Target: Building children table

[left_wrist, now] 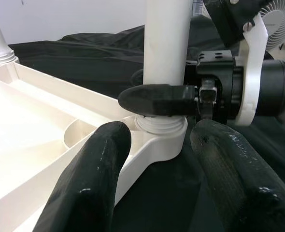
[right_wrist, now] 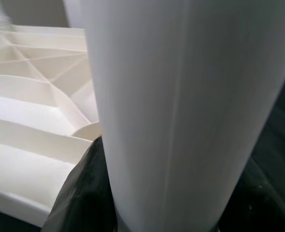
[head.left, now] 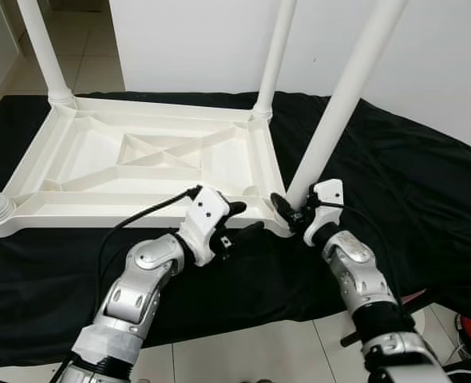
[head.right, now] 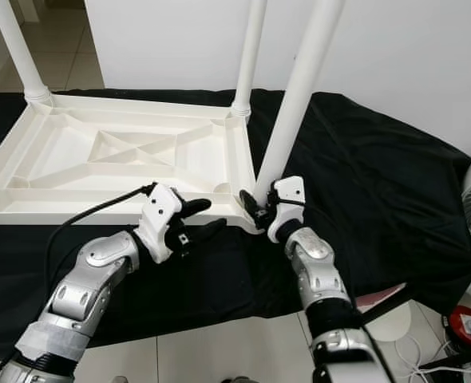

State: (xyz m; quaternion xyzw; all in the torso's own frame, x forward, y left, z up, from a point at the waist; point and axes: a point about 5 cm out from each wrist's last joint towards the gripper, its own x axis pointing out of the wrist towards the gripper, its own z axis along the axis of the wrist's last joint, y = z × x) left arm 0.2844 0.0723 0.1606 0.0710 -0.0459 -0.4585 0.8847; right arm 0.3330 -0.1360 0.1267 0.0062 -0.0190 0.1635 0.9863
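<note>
Lies upside down on the black cloth point(head.left: 395, 191), the white table top point(head.left: 152, 163), so sockets face up; at its near right corner, right gripper point(head.left: 293, 212) clenched round leg point(head.left: 339, 104) to seat it, left gripper point(head.left: 239, 225) spread beside, free.

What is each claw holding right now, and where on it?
The right claw grips the white plastic table leg at its base, just above the corner socket of the upturned white tabletop. The left claw is open, holding nothing.
</note>
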